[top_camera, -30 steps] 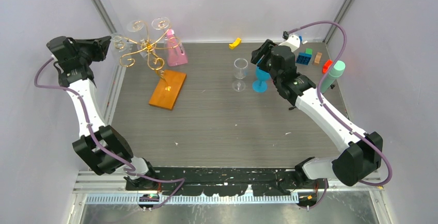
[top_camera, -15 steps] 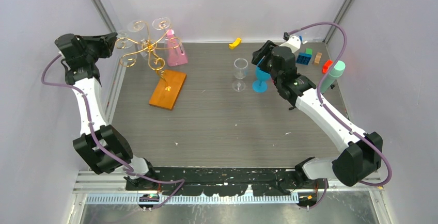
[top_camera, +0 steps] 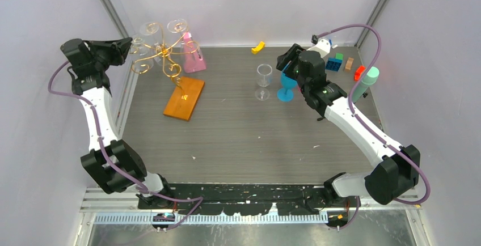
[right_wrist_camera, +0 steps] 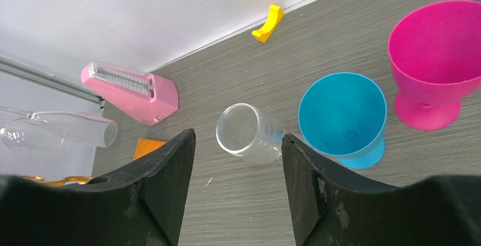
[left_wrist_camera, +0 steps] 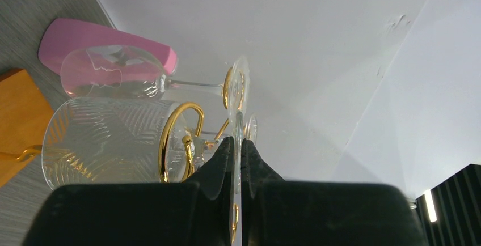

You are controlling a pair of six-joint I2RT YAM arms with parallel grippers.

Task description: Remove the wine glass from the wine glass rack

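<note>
- Grey wood-grain table (top_camera: 244, 132).
- Far left: wine glass rack (top_camera: 184, 98) standing on its flat orange base, with a pink wedge (top_camera: 194, 59) just behind it.
- Far edge: small yellow curved piece (top_camera: 258, 47).
- Right of centre: upright clear cup (top_camera: 263, 80) beside a blue goblet (top_camera: 286, 90).
- Far right: coloured blocks (top_camera: 336, 63) and a mint bottle (top_camera: 367, 81).

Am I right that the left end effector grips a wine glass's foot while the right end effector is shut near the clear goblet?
Not quite: the right wrist view shows the right end effector open near the clear goblet; the rest holds.
</note>
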